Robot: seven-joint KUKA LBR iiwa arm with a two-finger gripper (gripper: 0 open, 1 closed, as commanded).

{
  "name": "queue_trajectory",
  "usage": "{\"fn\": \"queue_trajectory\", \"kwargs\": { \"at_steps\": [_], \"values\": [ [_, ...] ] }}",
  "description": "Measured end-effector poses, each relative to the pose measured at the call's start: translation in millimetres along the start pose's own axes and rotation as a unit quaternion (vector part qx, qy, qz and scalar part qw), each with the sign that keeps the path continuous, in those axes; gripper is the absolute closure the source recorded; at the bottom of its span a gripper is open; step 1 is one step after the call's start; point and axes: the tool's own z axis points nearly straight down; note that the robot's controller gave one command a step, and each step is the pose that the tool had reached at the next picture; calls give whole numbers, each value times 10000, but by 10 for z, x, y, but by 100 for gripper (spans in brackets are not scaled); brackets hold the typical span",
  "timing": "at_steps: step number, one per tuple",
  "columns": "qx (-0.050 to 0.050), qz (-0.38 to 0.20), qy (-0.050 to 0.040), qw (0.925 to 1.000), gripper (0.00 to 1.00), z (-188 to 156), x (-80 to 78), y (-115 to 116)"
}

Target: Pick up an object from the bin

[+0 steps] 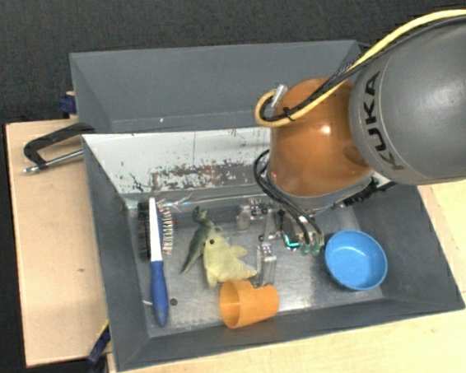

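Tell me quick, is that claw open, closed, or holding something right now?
Claw: cannot be told; it sits close beside the pale yellow cloth and the orange cup.

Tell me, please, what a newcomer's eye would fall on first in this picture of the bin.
The arm's big orange wrist cover stands out first, looming over the upper right of the bin. Next come the bright blue bowl at the right end of the floor and the orange cup by the near wall, with the gripper down close to that cup and a pale yellow lump.
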Motion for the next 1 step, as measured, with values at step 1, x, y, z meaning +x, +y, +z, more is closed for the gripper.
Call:
{"fn": "queue_trajectory", "kwargs": {
  "at_steps": [1],
  "values": [
    [-11,-217,-178,9996,0,727,-177,121]
  ]
}}
